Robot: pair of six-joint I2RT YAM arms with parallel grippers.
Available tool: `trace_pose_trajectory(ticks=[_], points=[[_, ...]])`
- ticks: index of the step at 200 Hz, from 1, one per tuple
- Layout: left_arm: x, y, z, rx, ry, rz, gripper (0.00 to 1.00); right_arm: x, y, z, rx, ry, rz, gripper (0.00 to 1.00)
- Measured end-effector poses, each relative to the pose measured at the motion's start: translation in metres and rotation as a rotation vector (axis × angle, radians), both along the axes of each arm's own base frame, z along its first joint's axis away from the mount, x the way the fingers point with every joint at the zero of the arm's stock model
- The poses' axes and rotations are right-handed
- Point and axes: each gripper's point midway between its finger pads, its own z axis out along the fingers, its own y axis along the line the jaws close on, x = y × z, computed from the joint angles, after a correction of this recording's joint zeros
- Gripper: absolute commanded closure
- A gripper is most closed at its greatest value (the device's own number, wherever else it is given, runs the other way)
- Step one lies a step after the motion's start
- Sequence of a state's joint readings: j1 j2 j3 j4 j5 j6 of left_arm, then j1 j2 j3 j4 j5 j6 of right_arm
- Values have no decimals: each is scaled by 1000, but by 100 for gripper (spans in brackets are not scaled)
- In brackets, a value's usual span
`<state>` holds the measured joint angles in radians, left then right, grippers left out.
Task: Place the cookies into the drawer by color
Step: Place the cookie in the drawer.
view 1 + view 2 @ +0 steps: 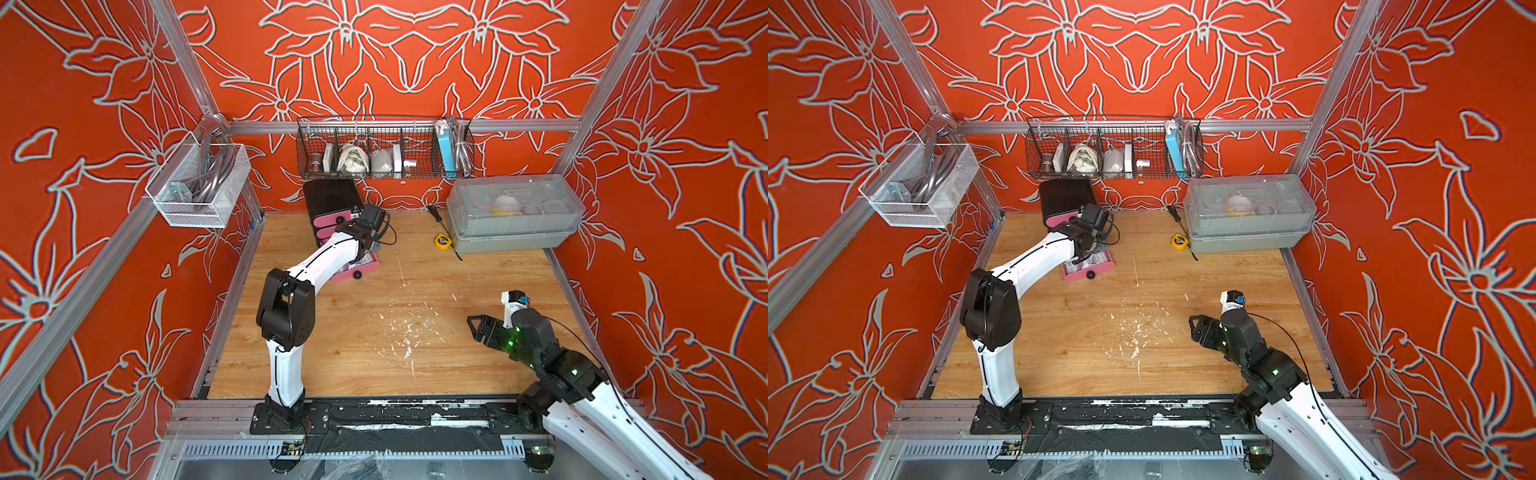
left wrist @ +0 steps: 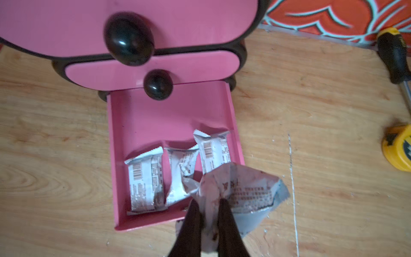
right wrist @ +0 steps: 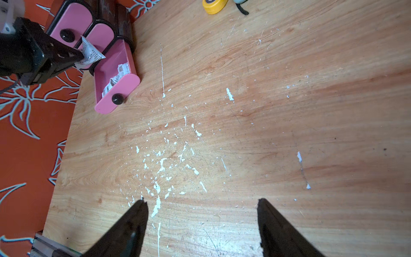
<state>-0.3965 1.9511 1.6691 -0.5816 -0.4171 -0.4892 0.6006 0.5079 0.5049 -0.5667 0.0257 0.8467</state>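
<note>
White-silver cookie (image 2: 244,191), pinched in the closed left gripper (image 2: 208,203), hangs over the front edge of the pulled-out bottom drawer (image 2: 138,115), which holds three like packets (image 2: 145,182). Step in hand: depositing. Next move: carry it inward over the drawer, then release. Right gripper (image 3: 201,201), jaws apart and empty, hovers above the worktop (image 3: 266,111).

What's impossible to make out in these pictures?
- Upper drawers: contents hidden behind shut fronts, left wrist view.
- Grey box: contents blurred through cloudy plastic, both top views.
- Held cookie: print blurred, one end hidden behind left gripper, left wrist view.
</note>
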Motion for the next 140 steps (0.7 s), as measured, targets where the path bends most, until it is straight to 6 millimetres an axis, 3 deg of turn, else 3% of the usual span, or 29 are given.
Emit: trace_pose_trajectory(ticks=[22, 58, 140], points=[[11, 9, -3, 37, -25, 13, 88, 1, 0, 1, 1, -4, 1, 19], [24, 21, -28, 79, -3, 15, 88, 1, 1, 0, 0, -4, 3, 19], [33, 59, -53, 112, 21, 73, 83, 1, 1, 0, -4, -9, 7, 19]])
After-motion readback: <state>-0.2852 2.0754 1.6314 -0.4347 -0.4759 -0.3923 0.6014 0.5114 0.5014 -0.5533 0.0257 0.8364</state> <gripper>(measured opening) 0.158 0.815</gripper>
